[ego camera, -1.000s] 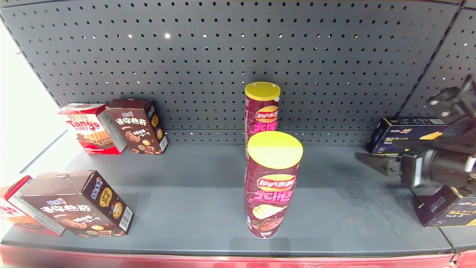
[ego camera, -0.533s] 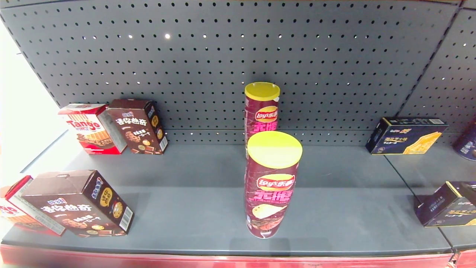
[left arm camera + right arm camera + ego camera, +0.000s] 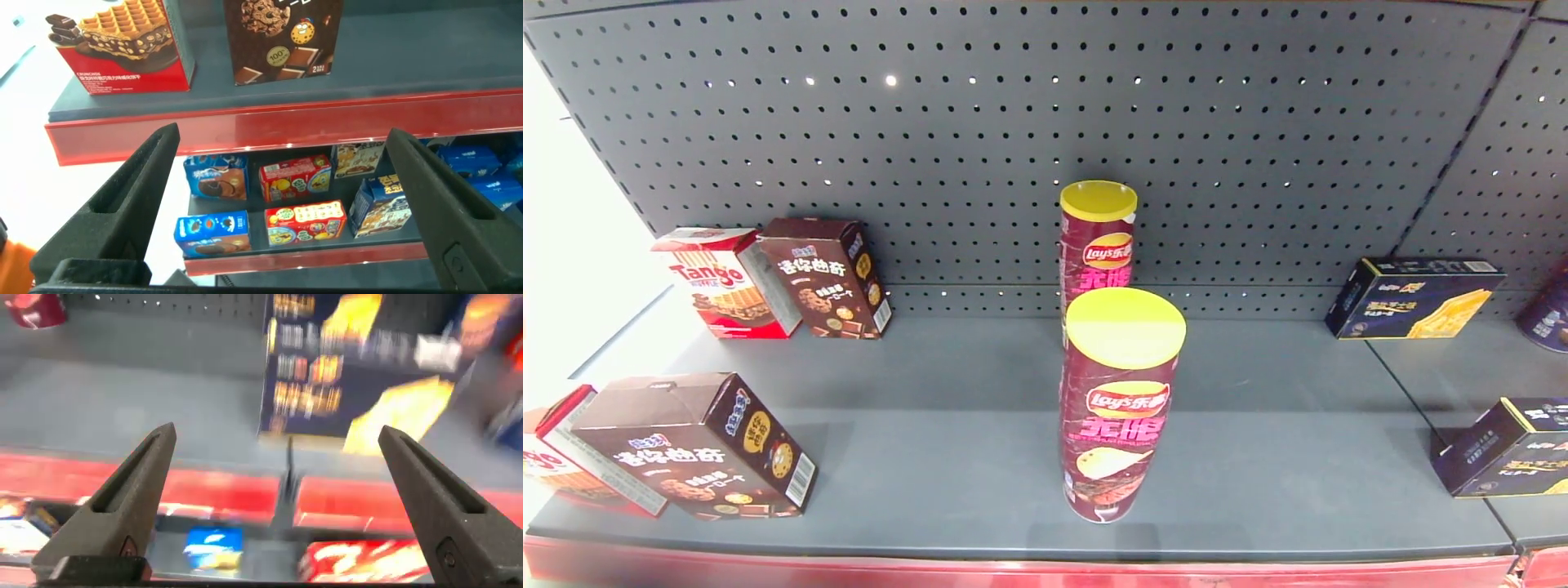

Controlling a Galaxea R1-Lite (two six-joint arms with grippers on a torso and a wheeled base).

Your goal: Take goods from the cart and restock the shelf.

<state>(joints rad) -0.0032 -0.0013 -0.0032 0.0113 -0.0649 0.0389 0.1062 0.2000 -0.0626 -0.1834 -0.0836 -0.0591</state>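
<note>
Front can (image 3: 1123, 404), rear can (image 3: 1098, 237) upright mid-shelf (image 3: 931, 425), 1 behind other. Left gripper (image 3: 282, 137) fingers apart, empty, facing shelf front. Right gripper (image 3: 276, 434) same: apart, empty. Likely between placements. Next: fetch item from cart, clamp it, fill bare shelf space.

The head camera looks down on the grey metal shelf (image 3: 947, 425), while both wrist cameras face its glossy red front edge (image 3: 286, 129) from lower down.
</note>
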